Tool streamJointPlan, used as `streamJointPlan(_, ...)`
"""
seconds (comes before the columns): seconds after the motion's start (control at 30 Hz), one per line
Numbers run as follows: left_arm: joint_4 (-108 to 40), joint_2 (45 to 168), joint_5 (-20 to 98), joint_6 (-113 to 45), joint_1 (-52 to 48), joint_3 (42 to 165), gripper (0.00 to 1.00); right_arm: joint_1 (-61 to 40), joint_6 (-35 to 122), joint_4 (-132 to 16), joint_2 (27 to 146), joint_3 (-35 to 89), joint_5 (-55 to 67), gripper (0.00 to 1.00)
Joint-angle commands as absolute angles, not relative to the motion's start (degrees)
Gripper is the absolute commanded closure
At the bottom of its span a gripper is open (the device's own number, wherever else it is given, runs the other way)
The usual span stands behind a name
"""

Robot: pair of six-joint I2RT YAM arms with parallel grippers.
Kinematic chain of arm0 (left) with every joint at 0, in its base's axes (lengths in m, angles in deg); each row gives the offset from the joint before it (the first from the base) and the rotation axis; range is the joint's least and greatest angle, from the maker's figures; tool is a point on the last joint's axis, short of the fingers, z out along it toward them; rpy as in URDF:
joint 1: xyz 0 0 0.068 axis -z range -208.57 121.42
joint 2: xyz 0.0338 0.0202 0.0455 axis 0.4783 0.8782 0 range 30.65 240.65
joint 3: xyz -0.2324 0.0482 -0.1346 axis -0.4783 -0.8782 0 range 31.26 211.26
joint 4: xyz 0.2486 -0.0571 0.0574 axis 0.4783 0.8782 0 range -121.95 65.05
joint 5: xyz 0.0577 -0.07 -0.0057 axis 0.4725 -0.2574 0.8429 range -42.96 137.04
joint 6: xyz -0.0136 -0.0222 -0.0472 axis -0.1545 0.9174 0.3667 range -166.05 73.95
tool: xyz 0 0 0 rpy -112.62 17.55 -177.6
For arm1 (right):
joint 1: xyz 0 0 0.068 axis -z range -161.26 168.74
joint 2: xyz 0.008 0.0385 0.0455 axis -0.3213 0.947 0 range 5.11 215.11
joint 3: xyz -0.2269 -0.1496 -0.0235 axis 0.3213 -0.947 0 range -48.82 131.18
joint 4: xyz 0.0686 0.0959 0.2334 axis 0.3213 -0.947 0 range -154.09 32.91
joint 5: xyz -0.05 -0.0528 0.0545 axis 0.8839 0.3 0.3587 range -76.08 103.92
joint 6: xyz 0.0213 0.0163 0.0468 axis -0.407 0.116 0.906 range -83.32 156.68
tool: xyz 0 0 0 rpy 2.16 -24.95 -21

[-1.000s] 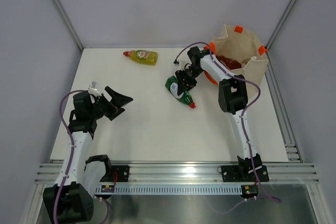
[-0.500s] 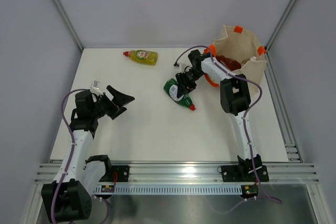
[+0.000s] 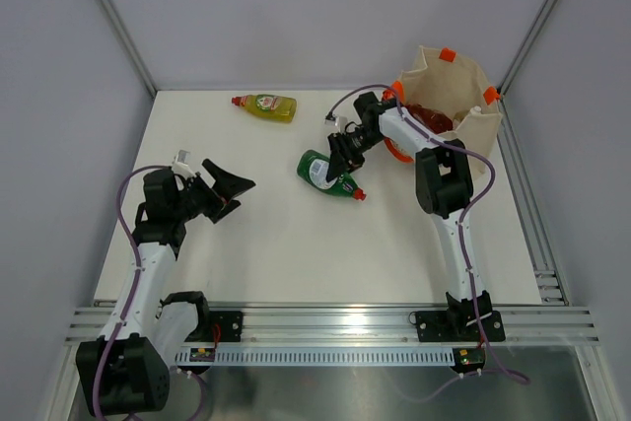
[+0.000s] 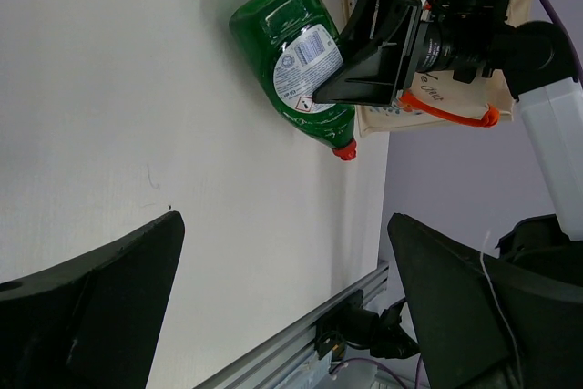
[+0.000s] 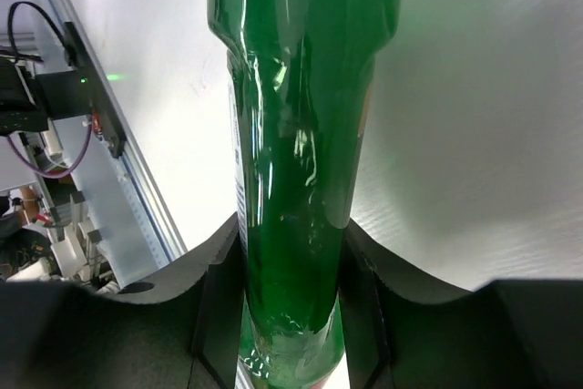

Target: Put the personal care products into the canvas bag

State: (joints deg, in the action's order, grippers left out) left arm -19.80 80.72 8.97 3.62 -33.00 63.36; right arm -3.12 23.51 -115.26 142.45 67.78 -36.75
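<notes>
White table (image 3: 286,244), aluminium rail (image 3: 335,324), grey walls (image 3: 296,17)

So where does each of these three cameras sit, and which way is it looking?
Top external: fixed above and behind the arms, looking down on the table; both arms, left gripper and right gripper show.
Left wrist: on the left wrist, looking across the table at the green bottle; its open fingers frame the bottom corners.
Right wrist: on the right wrist, looking along the green bottle gripped between its fingers.
Shared: all three show the green bottle; the first two also show the canvas bag.
</notes>
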Motion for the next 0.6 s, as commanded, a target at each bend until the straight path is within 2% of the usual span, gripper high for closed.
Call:
streamJointPlan(0.0,-23.3,81.0,7.8,4.4,-32.7,63.2,0.01,-2.8,25.6,-115.6,135.2,70.8,-47.2,1.0)
streamJointPlan(0.57,-27.5,81.9,7.3,7.6,-30.6,63.3,0.01,-2.8,39.0,-109.6,131.8,69.0,-60.1,1.0)
